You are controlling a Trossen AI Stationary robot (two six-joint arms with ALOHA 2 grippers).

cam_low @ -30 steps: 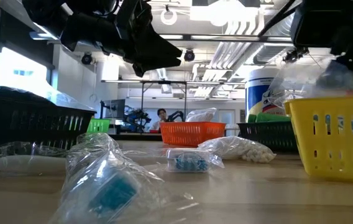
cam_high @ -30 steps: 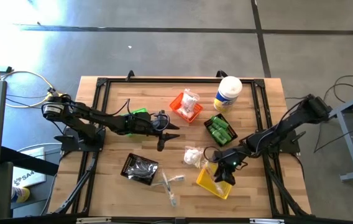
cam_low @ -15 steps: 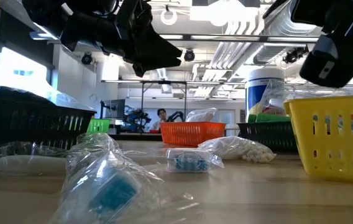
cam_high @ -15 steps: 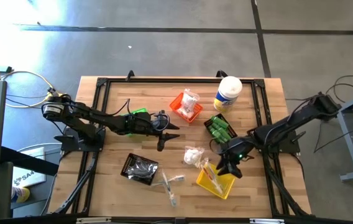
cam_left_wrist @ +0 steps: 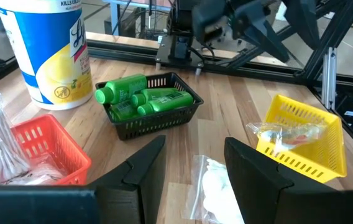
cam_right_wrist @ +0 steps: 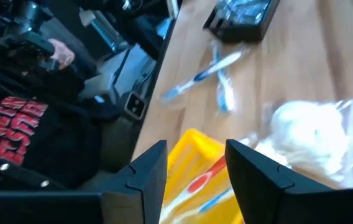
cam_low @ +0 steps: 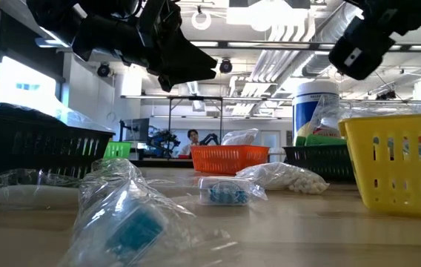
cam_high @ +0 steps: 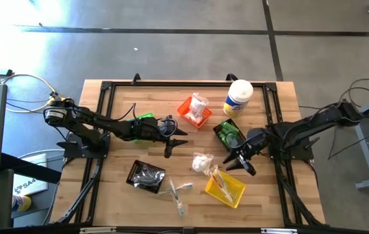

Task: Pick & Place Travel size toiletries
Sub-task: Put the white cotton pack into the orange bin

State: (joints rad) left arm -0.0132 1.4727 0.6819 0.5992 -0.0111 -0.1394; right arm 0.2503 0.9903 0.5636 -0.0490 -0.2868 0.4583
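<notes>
Travel-size toiletries lie sorted and loose on the wooden desk (cam_high: 126,91). Green mini bottles (cam_left_wrist: 140,101) fill a black bin (cam_left_wrist: 158,119) near the far right of the desk, beside a tall white-lidded canister (cam_high: 238,97) with a yellow label. An orange bin (cam_high: 193,111) holds white crinkly packets (cam_high: 199,104). A yellow bin (cam_high: 225,188) at the near right holds clear-wrapped thin items (cam_left_wrist: 285,131). A white packet (cam_high: 203,162) lies on the bare wood between the black and yellow bins, and clear-wrapped toothbrushes (cam_high: 177,191) lie just beside a black bin of dark pieces (cam_high: 146,175) toward the near left. The right hand (cam_high: 241,160) hangs above the desk between the black bin of bottles and the yellow bin, its fingers (cam_right_wrist: 148,174) spread and empty. The left hand (cam_high: 171,140) hovers over the middle of the desk, near the orange bin, fingers (cam_left_wrist: 140,172) likewise spread with nothing between them.
</notes>
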